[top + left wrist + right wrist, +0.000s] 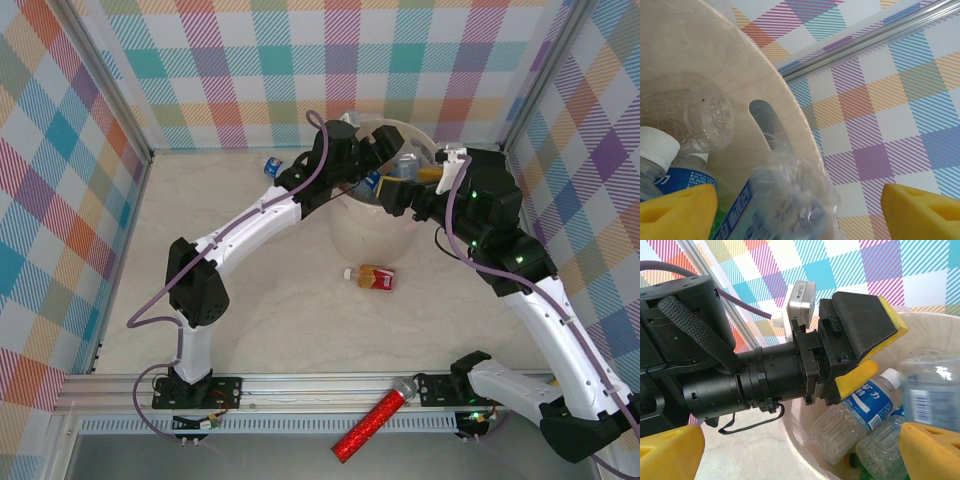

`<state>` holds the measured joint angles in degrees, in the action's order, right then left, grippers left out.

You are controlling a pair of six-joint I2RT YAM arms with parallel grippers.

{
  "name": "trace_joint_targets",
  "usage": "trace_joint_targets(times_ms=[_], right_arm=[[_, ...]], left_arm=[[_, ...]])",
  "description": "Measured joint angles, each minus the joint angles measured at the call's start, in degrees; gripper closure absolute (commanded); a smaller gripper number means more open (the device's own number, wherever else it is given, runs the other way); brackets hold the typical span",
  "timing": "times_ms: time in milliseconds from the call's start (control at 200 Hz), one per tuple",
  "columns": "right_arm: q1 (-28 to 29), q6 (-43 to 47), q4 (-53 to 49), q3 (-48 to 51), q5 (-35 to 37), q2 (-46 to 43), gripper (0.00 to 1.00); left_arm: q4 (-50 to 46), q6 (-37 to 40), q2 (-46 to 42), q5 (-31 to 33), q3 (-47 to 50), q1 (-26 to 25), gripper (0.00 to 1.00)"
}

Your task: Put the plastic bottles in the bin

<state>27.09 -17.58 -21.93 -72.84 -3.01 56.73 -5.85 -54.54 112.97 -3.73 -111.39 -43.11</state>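
Observation:
The beige bin (352, 225) stands at the back centre with several plastic bottles inside. My left gripper (382, 168) reaches over its rim from the left and is open. In the left wrist view its yellow fingertips (677, 212) are spread wide. A clear blue-labelled bottle (785, 205) is falling from between them into the bin. My right gripper (412, 190) hangs over the bin from the right, open and empty (800, 460). A red-labelled bottle (372, 277) lies on the table in front of the bin. Another bottle (272, 166) lies back left.
A red glittery tube (372, 425) lies on the near rail between the arm bases. In the right wrist view the left gripper (885, 352) sits close above the bin's bottles (875, 400). Checked walls close in the back and sides.

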Motion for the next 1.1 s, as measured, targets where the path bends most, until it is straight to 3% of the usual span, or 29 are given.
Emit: trace_joint_targets(times_ms=[500,840,955,1100], right_arm=[[0.00,0.00,0.02,0.00,-0.02,0.11,0.01],[0.00,0.02,0.26,0.00,-4.09,1.07,0.01],[0.33,0.00,0.72,-0.02,-6.05,2.23,0.01],[1.20,0.00,1.33,-0.02,-7.17,3.65,0.01]], left_arm=[[-3.67,6.88,-3.72,2.58,-0.55,0.00,0.15],[-15.34,18.38,-10.21,6.99,-1.73,0.96,0.02],[-18.29,20.06,-13.68,8.57,0.11,3.78,0.00],[-20.11,19.63,-18.75,10.82,6.03,11.10,0.00]])
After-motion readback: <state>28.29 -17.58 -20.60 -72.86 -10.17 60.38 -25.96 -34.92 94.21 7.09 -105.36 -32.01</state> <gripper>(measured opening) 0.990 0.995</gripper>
